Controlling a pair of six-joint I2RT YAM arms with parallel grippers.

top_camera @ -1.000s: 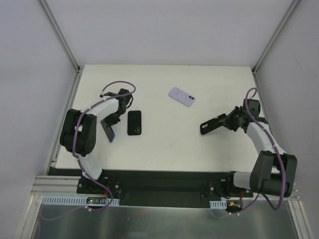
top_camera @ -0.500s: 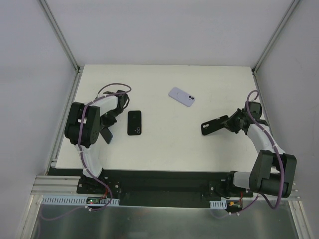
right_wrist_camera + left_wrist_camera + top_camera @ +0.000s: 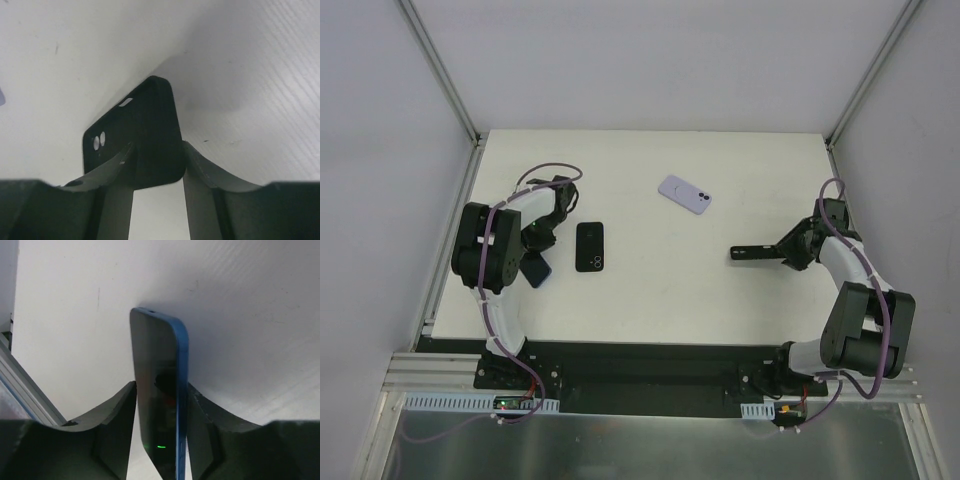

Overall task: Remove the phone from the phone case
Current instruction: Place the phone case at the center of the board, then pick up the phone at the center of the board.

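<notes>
By my reading the separation is done: the blue phone (image 3: 157, 365) and the black case (image 3: 135, 120) are in different hands, well apart across the table (image 3: 650, 290). What seems left is to finish letting go of both.

The left fingers (image 3: 115, 415) are opening around the blue phone, one pad by its dark glass face and the other by its back. The gap between them is wider than the phone is thick. In the top view this hand sits toward 9 o'clock on the table, with the phone low and close to the surface; I cannot tell whether its lower end touches.

The right fingers (image 3: 200, 170) are opening around the black case near one end, with its camera cut-out and two small holes showing beyond the tips. From above, the case appears edge-on as a thin dark bar at about 3 o'clock, pointing toward the centre. No phone shows in it.

Two other devices lie flat and untouched. A black handset (image 3: 589, 246) sits just beside the left arm, on its 3 o'clock side. A lilac handset (image 3: 684, 193) lies around 1 o'clock from the table's middle.
</notes>
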